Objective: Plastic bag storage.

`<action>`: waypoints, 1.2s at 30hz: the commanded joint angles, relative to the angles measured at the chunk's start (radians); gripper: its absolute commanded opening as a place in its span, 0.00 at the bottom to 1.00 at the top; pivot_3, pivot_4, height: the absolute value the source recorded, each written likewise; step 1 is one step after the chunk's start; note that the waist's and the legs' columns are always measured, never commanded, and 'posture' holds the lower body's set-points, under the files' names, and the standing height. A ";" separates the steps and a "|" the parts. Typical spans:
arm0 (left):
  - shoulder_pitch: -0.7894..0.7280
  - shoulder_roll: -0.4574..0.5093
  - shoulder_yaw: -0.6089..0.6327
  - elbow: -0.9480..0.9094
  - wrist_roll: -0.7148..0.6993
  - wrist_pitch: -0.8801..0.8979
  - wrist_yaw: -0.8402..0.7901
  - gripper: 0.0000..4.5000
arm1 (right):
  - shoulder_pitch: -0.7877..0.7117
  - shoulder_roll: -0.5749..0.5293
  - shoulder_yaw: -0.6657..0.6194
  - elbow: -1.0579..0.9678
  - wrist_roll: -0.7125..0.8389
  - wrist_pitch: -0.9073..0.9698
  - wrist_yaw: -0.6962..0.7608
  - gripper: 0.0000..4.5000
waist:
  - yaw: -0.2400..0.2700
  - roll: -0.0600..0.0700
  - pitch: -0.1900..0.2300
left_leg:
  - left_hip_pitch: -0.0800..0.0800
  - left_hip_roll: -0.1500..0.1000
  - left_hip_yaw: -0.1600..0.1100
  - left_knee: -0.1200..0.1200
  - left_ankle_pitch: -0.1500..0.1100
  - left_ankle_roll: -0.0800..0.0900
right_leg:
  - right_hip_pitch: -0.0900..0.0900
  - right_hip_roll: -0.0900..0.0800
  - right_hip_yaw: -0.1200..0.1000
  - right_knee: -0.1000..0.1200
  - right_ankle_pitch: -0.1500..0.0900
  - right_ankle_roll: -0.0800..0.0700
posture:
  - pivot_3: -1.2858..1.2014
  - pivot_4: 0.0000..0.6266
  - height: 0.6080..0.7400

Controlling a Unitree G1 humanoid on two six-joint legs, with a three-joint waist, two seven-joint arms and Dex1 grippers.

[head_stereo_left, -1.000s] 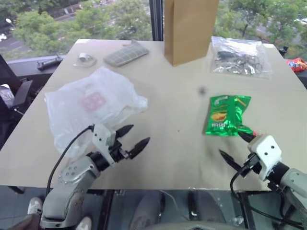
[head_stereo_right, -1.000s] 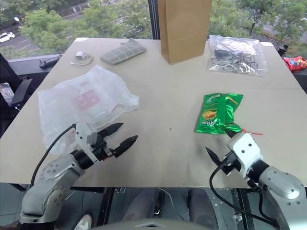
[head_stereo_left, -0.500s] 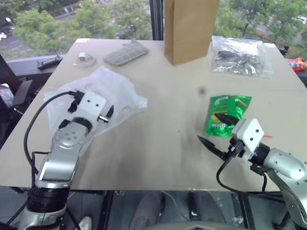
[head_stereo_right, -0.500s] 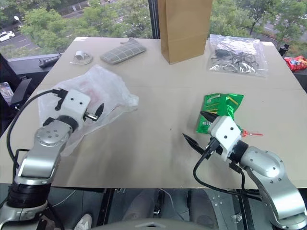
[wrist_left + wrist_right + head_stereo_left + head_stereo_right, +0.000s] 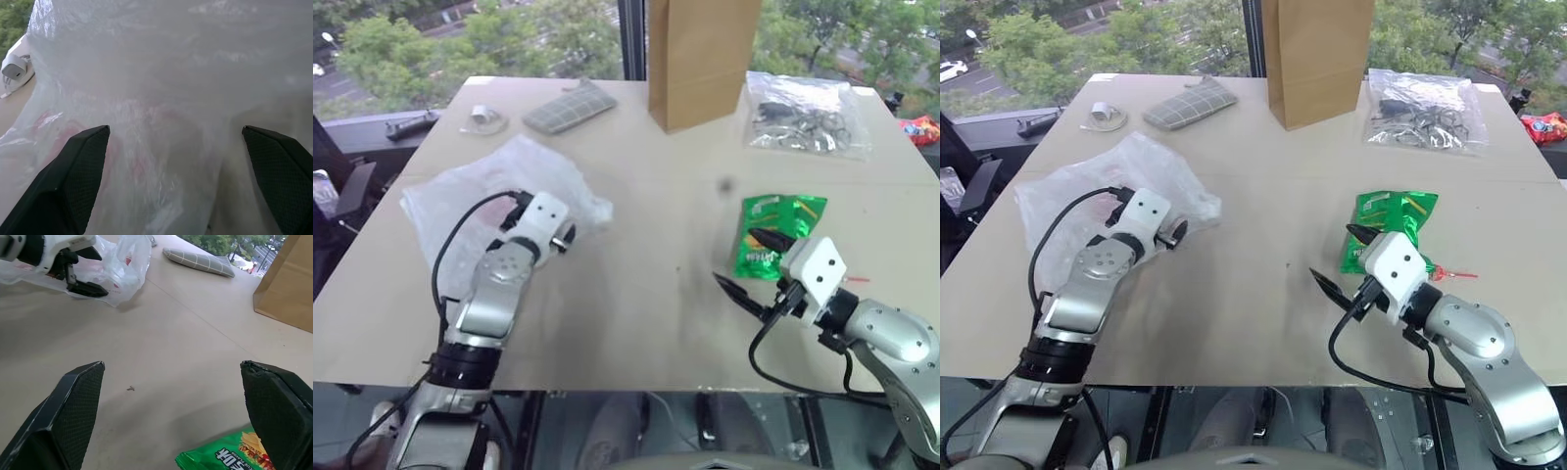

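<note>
The plastic bag (image 5: 470, 196) lies crumpled on the left side of the table, whitish and translucent with pink-red marks. My left gripper (image 5: 175, 129) is open and reaches level over the bag's near right part. Its two black fingers straddle the crinkled film, and I cannot tell whether they touch it. The right wrist view shows that same left gripper (image 5: 95, 271) against the bag (image 5: 124, 264). My right gripper (image 5: 736, 258) is open and empty, hovering above the table just left of the green snack packet (image 5: 778, 230).
A brown paper bag (image 5: 700, 59) stands at the back centre. A clear bag of dark clips (image 5: 803, 117) lies at the back right. A grey checked pouch (image 5: 570, 108) and a small white item (image 5: 484, 119) lie at the back left. Bare table (image 5: 636, 294) separates the grippers.
My left arm has stretched forward and rolled, carrying its open gripper from the table's near edge onto the bag. The right gripper rose and shifted left, then held still.
</note>
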 commanded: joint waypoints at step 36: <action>-0.657 0.123 0.114 0.054 -0.363 0.619 -0.354 0.01 | -0.093 -0.052 0.014 0.096 -0.125 -0.030 -0.051 1.00 | -0.016 -0.004 0.003 | 0.001 -0.001 0.000 0.002 0.004 -0.002 | -0.001 0.006 0.001 0.005 0.000 0.000 | 0.52 0.24 1.00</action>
